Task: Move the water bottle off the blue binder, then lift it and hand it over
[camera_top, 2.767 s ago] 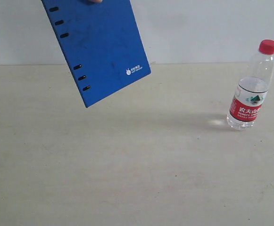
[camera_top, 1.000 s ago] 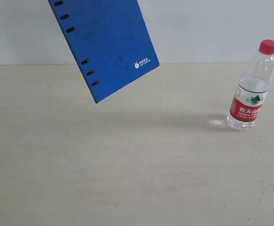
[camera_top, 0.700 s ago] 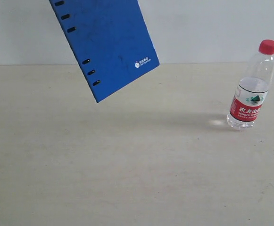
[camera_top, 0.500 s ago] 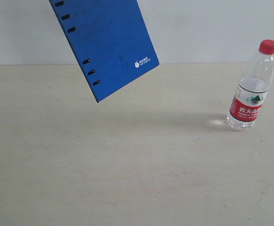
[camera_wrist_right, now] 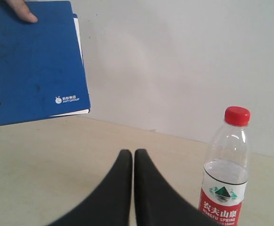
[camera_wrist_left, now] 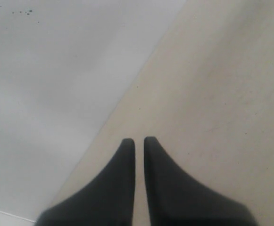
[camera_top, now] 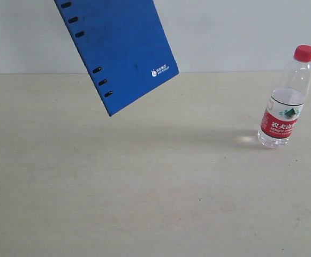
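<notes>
Both the left gripper (camera_wrist_left: pixel 139 141) and right gripper (camera_wrist_right: pixel 129 151) are sitting clenched, empty; the bottle (camera_top: pixel 282 107) is standing upright on the table (camera_top: pixel 144 187), the binder (camera_top: pixel 118 53) hanging tilted above that table.

The blue binder (camera_top: pixel 118 48) fills the upper left of the frame, tilted and off the table (camera_top: pixel 144 187), with its top cut off by the frame edge. Dark slots (camera_top: pixel 103 82) run along its left edge, and a small white logo (camera_top: pixel 160 70) sits near its lower right corner. At the right, well apart from it, the water bottle (camera_top: pixel 285 101) stands upright on the table, with a red cap (camera_top: pixel 304 52) and a red-and-white label (camera_top: pixel 280 124). A pale wall (camera_top: pixel 241 32) lies behind.
</notes>
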